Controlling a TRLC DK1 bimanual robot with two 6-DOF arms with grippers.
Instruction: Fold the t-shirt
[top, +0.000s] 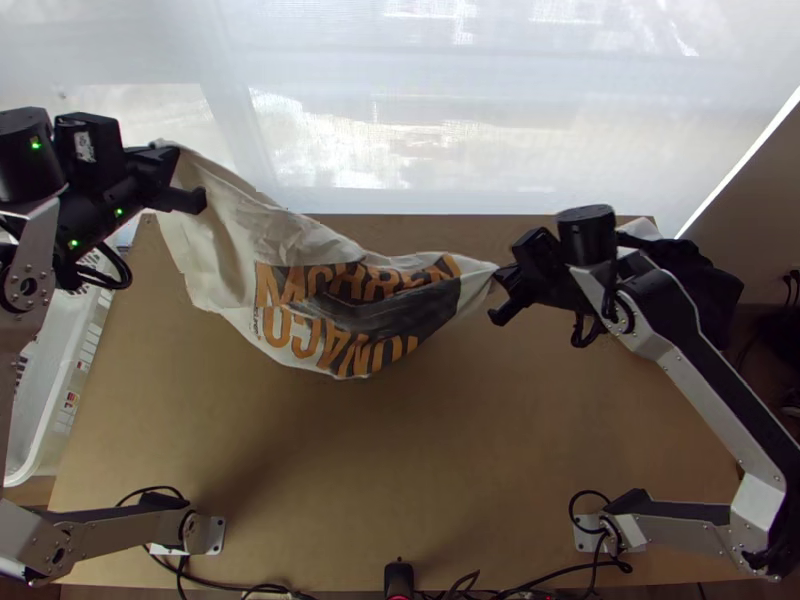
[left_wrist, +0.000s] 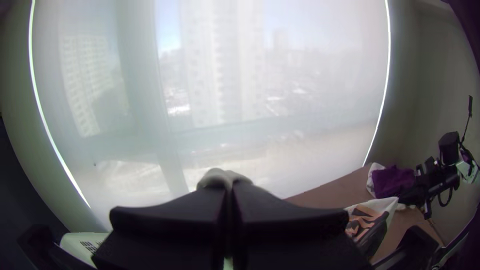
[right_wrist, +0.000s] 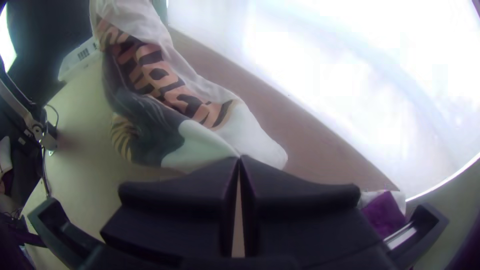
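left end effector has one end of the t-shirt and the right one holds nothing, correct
No: the right wrist view shows the right end effector shut on the other end of the t-shirt; the left end effector has one.

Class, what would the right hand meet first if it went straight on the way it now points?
Most likely the white cloth t-shirt with orange and dark print, its folds ahead of the right hand, which grips one end; their exact depth is unclear.

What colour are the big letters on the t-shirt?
The letters are orange; the top view shows best.
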